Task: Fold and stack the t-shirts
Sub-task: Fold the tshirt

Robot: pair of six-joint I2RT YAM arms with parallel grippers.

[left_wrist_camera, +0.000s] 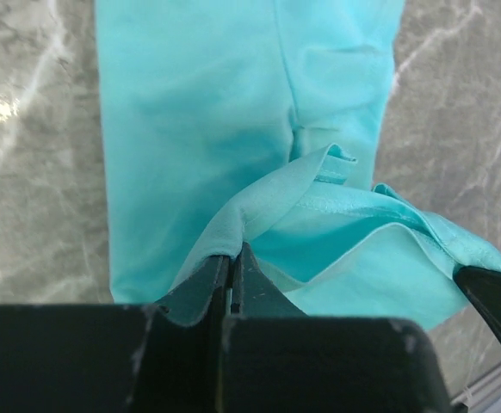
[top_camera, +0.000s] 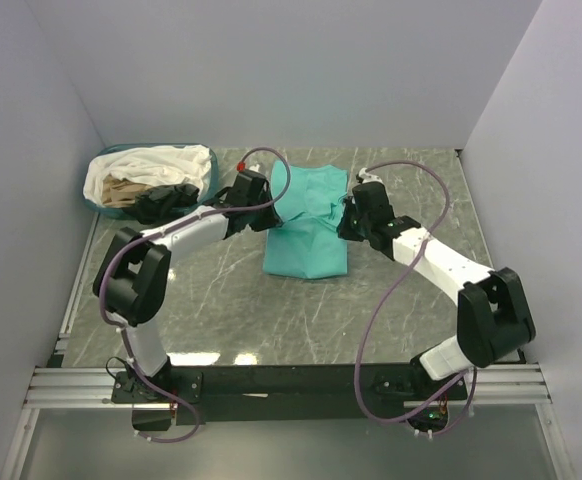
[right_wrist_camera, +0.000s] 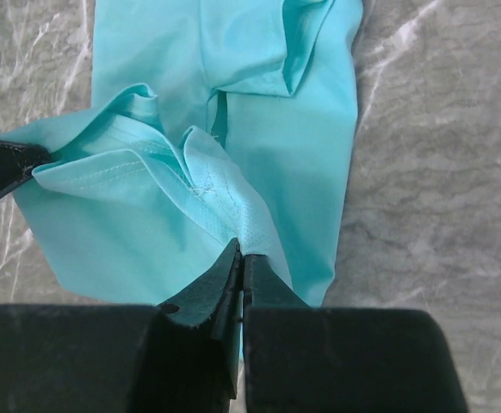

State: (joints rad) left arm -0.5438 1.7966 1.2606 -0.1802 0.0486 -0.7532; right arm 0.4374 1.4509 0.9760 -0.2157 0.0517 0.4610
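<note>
Two grips: left end effector [left_wrist_camera: 233,261] and right end effector [right_wrist_camera: 241,258] clamped on the teal t-shirt [top_camera: 307,250], probably light and limp, best pinched at hem corners.

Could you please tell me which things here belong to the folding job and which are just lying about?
Job in hand:
teal t-shirt, pinched by the left gripper and the right gripper
white shirt, beige shirt and black shirt, in the basket

Lying about:
the basket itself
table

From above, the left arm [top_camera: 186,235] and right arm [top_camera: 426,258] cover side edges of the teal t-shirt [top_camera: 309,250]; both wrist views cut off its far end.
</note>
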